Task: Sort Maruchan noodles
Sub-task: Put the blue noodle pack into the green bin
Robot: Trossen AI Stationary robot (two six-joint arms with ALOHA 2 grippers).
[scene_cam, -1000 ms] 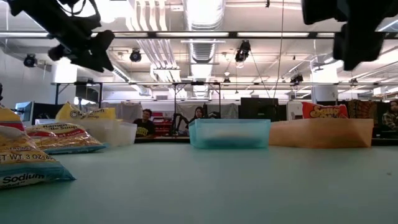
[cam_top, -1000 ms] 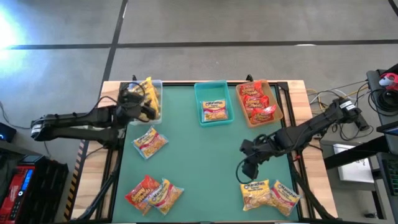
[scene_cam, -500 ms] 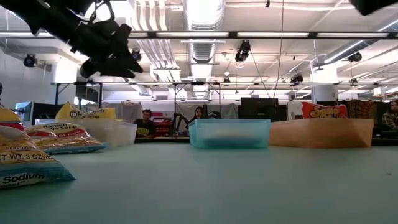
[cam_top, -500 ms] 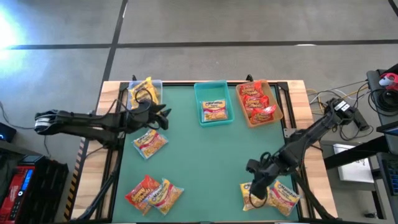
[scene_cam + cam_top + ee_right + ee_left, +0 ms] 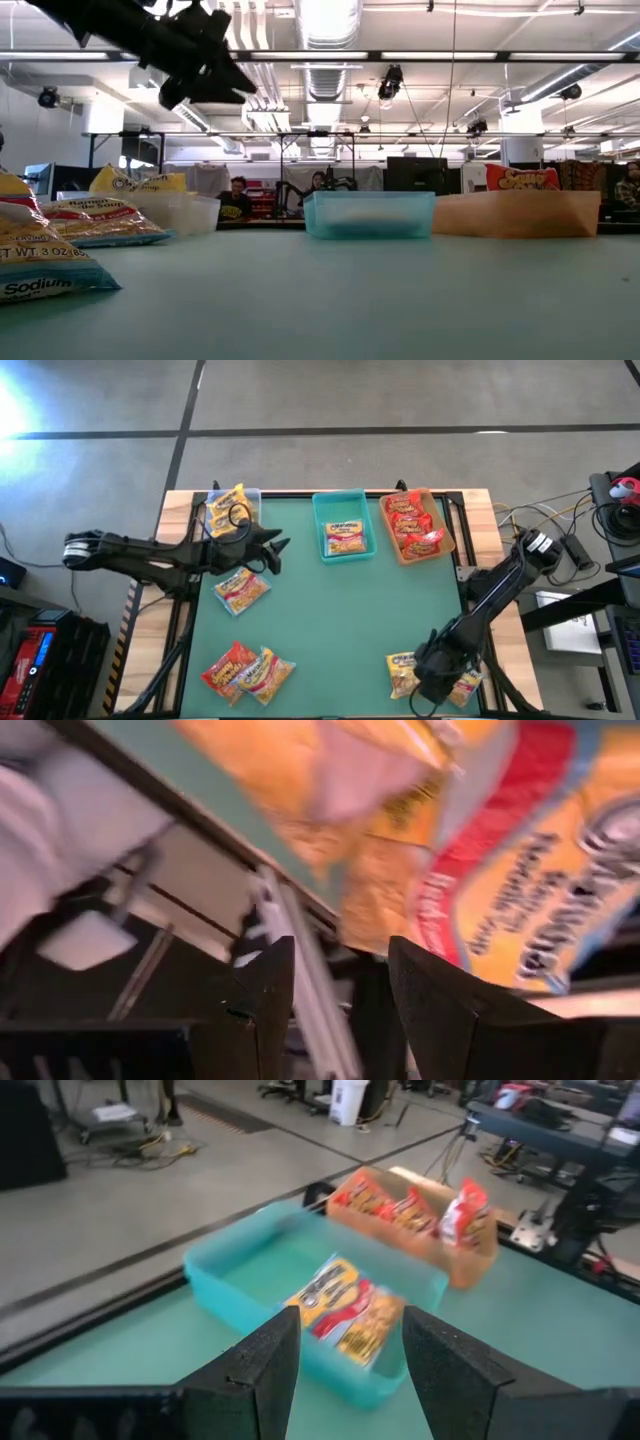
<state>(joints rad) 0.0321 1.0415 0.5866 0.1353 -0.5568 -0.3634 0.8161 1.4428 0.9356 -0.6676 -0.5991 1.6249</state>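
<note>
1. Maruchan noodles lie scattered on the green table [image 5: 340,610], and the right gripper [image 5: 432,678] hangs low over the pair of yellow packets [image 5: 408,670] at the near right edge. Its two dark fingers [image 5: 255,1000] stand apart with nothing between them; the packets fill the wrist picture just ahead.
2. Left gripper [image 5: 277,546] hovers in the air, above the table between the clear bin [image 5: 232,510] and the teal bin [image 5: 342,525]. Its fingers [image 5: 262,1370] are parted and empty, and point toward the teal bin [image 5: 250,1285].
3. Just below the left arm lies one multicoloured packet [image 5: 242,587] on the mat.
4. At the near left edge a red packet [image 5: 228,665] and a yellow packet [image 5: 266,673] lie touching.
5. Inside the teal bin lies one multicoloured packet [image 5: 345,538].
6. Red packets [image 5: 415,525] fill the tan bin [image 5: 446,530] at the far right.
7. Yellow packets stand in the clear bin at the far left.
8. Across the table, in the room behind, three people [image 5: 235,195] sit at desks.
</note>
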